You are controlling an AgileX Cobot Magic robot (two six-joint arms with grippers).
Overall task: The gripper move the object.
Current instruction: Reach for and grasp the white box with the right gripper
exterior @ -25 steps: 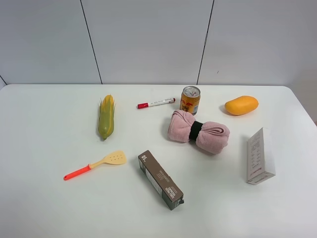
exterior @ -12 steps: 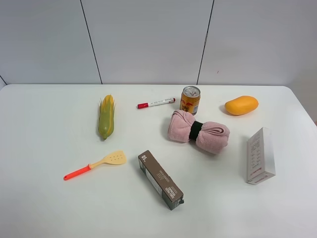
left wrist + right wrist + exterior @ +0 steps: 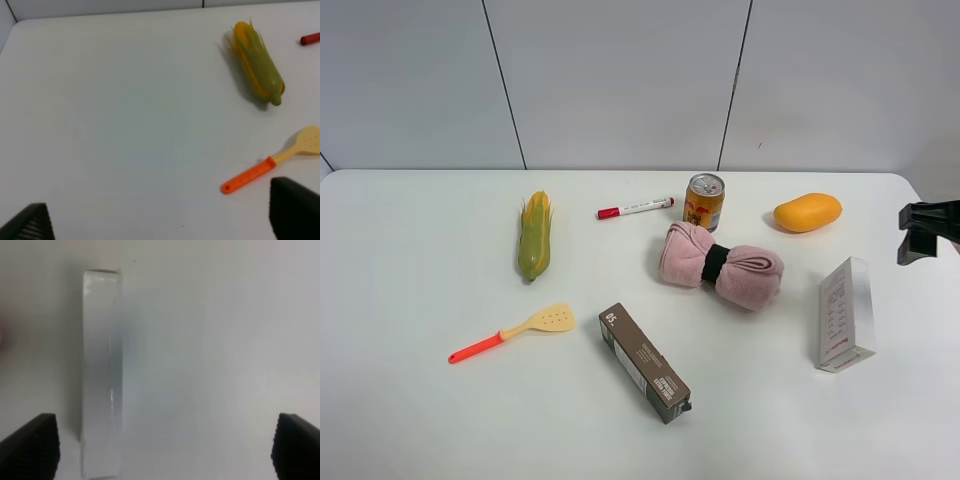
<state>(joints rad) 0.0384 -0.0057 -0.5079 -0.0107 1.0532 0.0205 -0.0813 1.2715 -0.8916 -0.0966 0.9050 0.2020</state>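
Observation:
The long white carton (image 3: 846,313) stands on its narrow side on the white table near the right edge, its long side running front to back. It also shows in the right wrist view (image 3: 101,375), to one side of the gap between the jaws. My right gripper (image 3: 920,232) is a black claw that reaches in from the right edge, above and behind the carton and apart from it. In its own view the right gripper (image 3: 165,450) is open and empty. My left gripper (image 3: 162,220) is open and empty over bare table near the corn (image 3: 256,65). It is out of the exterior view.
A corn cob (image 3: 534,235), a red-capped marker (image 3: 635,208), a can (image 3: 704,201), a mango (image 3: 807,212), a rolled pink towel (image 3: 720,265), a dark brown carton (image 3: 644,362) and an orange-handled spatula (image 3: 512,331) lie on the table.
My right gripper has come into the exterior view at the right edge; it was out of view before. No object has moved.

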